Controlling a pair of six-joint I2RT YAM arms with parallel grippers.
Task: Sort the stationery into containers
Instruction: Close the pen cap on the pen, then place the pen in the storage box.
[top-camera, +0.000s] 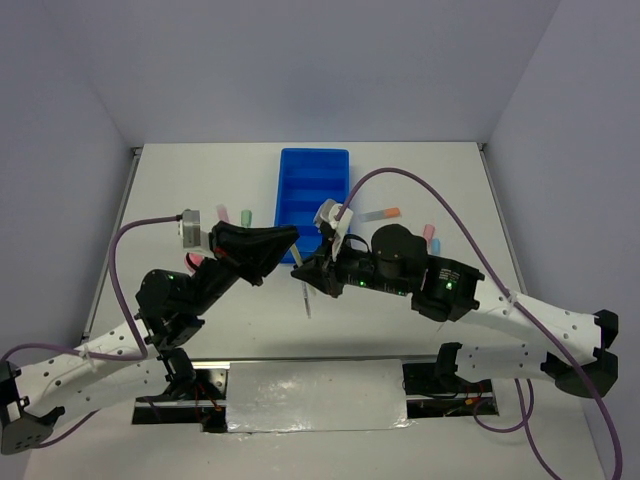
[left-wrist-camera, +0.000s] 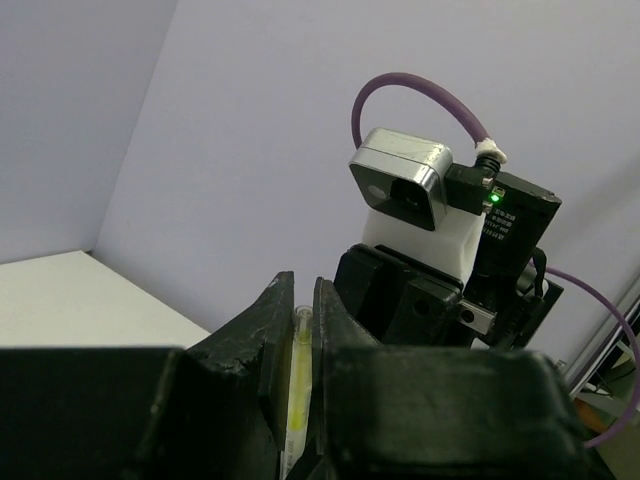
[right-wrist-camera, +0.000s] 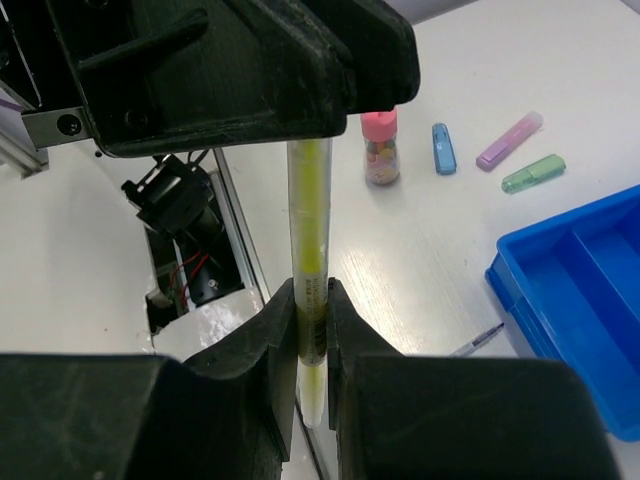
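Observation:
Both grippers are shut on one thin yellow pen (right-wrist-camera: 311, 215), held in the air between them. In the right wrist view my right gripper (right-wrist-camera: 312, 300) clamps its lower end and the left gripper (right-wrist-camera: 300, 120) grips its upper end. In the left wrist view the pen (left-wrist-camera: 297, 370) sits between the shut fingers of my left gripper (left-wrist-camera: 298, 292). From above, the left gripper (top-camera: 286, 240) and right gripper (top-camera: 303, 269) meet just in front of the blue tray (top-camera: 290, 215). A thin grey pen (top-camera: 307, 299) lies on the table below them.
A pink marker (top-camera: 222, 214) and a green marker (top-camera: 246, 216) lie left of the tray. An orange-grey marker (top-camera: 380, 213), a pink piece (top-camera: 430, 231) and a blue piece (top-camera: 436, 246) lie to its right. Another pink piece (top-camera: 195, 262) lies beside the left arm.

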